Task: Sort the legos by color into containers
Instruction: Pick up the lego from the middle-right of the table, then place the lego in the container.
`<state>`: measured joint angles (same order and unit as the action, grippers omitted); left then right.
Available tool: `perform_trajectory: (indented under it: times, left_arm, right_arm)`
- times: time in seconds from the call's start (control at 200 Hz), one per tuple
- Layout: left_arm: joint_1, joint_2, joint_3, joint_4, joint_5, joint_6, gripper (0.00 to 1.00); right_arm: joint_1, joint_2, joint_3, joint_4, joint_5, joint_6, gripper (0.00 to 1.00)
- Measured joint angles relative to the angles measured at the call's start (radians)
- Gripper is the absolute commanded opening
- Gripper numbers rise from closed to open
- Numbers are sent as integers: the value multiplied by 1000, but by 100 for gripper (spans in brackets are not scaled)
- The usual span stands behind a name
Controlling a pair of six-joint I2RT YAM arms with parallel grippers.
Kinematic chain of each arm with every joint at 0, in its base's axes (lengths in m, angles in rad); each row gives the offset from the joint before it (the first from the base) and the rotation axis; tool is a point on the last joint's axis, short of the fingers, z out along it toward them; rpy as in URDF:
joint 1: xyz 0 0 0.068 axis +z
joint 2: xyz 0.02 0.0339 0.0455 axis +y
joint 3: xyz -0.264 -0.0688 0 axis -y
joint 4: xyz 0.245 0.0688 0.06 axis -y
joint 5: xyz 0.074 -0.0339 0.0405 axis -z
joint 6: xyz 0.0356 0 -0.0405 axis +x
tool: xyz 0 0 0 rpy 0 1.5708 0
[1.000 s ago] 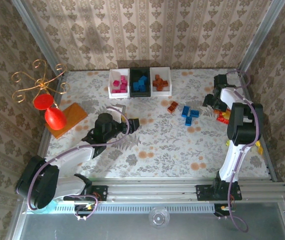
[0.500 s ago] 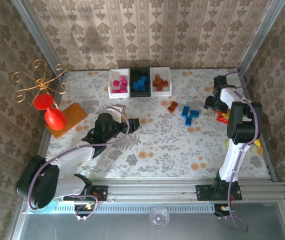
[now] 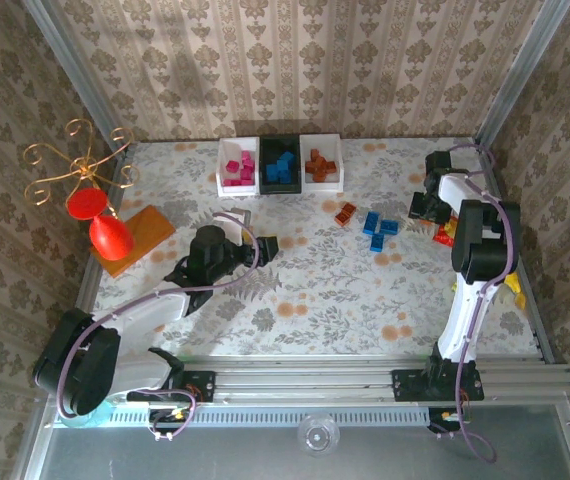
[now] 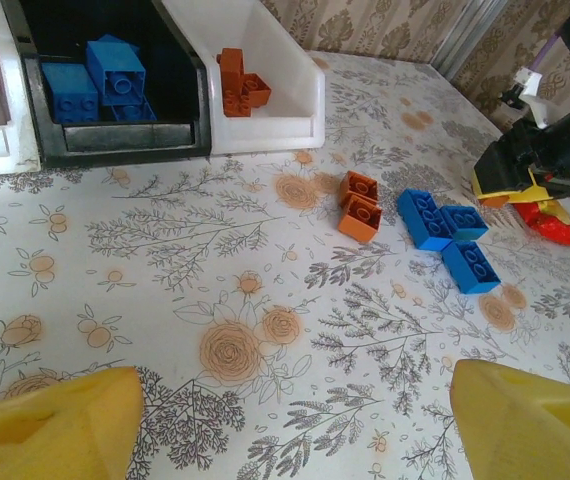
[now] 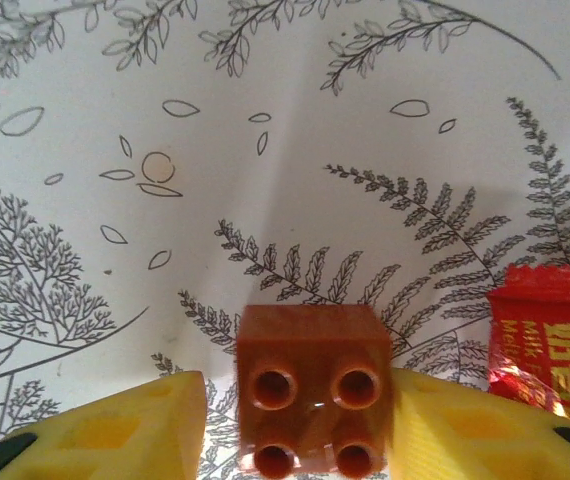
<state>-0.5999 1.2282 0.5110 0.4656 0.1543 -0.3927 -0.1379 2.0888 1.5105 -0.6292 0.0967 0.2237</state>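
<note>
By my reading the sort is well past halfway. At the upper middle of the top view three containers stand side by side: the left white container (image 3: 221,172) holds pink legos, the black container (image 3: 281,143) blue ones, and the right white container (image 3: 341,172) orange-brown ones. Left on the counter (image 3: 315,290) are a loose orange pair (image 3: 345,213) and a blue cluster (image 3: 377,226) just beside it, right of centre. At the right edge, the right gripper (image 5: 300,435) has its jaws set either side of one orange-brown brick (image 5: 313,375), near the red snack packet (image 5: 550,330). One finger touches the brick, but I cannot tell whether the grip is firm. The left gripper (image 4: 295,410) hangs at centre left with its jaws spread and empty.
</note>
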Motion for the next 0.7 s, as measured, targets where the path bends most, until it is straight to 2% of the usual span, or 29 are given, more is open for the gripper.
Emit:
perform_trajectory:
  times: [0.125,0.325,0.55,0.7]
  left_arm:
    - [0,1,0,0,1,0,82]
    - [2,2,0,0,3,0,82]
    - [14,2,0,11,4,-1,82]
    - [20,2,0,16,6,-1,82]
  right_arm:
    - [0,11,7,0,-4,-3,35]
    - [36,-29,-34,58,-32,-13,32]
    - [203,-228,-108,189,-116,-13,32]
    - [300,-241,-62,265,-178,-13,31]
